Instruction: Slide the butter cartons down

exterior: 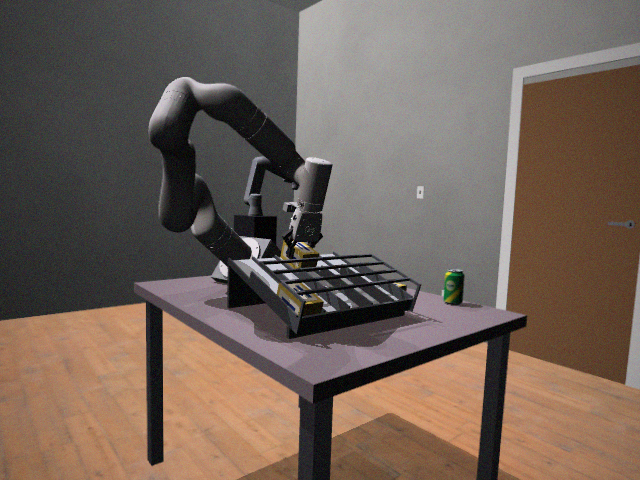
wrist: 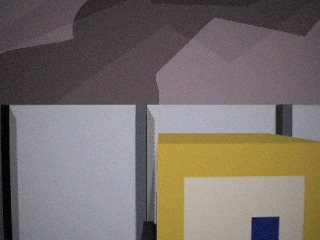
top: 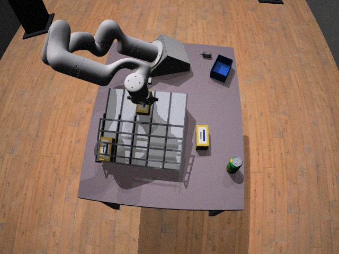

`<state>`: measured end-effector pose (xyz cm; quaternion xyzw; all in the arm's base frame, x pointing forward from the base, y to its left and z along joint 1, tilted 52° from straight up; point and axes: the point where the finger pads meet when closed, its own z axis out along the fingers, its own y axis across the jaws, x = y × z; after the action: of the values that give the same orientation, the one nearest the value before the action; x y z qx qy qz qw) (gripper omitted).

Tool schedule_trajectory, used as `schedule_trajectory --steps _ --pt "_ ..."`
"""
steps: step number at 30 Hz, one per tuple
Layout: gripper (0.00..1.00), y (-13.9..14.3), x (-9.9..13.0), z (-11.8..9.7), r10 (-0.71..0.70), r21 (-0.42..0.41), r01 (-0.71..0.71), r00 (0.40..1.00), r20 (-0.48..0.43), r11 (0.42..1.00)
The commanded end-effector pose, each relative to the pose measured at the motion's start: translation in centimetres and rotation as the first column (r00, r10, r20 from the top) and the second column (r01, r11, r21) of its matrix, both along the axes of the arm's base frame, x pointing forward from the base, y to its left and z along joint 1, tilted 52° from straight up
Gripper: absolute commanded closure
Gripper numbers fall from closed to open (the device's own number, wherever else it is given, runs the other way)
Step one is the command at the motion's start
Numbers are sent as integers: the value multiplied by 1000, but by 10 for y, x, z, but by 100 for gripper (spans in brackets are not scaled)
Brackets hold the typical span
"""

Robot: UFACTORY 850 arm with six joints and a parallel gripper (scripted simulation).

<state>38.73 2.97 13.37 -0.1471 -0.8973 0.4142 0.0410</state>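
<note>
The desk (top: 219,174) carries the sloped shelf (top: 101,128), whose leftmost lane holds one butter carton (top: 105,148) at the bottom stop. Over the top of the third lane, the hand (top: 143,103) is clamped on a second butter carton (top: 142,108). A third carton (top: 202,135) lies flat on the desk right of the shelf, near a green can (top: 234,164).

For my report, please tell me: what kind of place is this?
Probably a plain indoor test room: wood floor, bare grey walls and a brown door, with one table carrying a sloped lane shelf.
</note>
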Motion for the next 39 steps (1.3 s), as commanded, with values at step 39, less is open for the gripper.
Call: schedule_trajectory --steps 39 --pt "100 -5 -1 -5 1 1 -1 1000 1 1000"
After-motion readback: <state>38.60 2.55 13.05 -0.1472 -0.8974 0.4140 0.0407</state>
